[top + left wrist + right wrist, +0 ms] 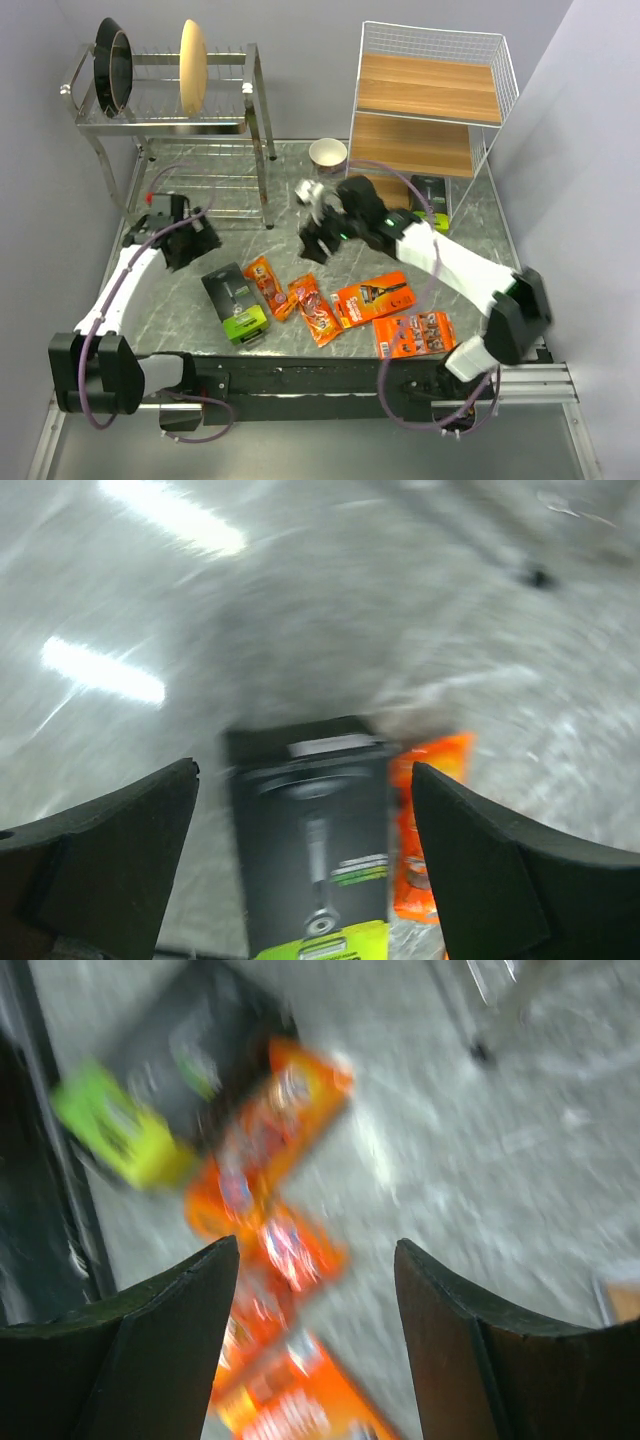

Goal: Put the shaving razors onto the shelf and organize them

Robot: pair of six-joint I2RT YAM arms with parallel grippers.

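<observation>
A dark grey box with a lime-green end [235,303] lies on the table, and two narrow orange blister packs [268,285] [314,310] lie right of it. Two flat orange cards [374,298] [415,333] lie further right. A second dark box [428,192] sits low in the white wire shelf [430,90]. My left gripper [195,240] is open and empty, above and left of the box on the table. The left wrist view shows that box [310,830] between the open fingers. My right gripper [318,235] is open and empty above the packs, and its wrist view shows a blurred blister pack [285,1250].
A steel dish rack [170,100] with plates stands at the back left. A small bowl [328,153] sits between the rack and the shelf. Walls close in on the left and right sides of the table.
</observation>
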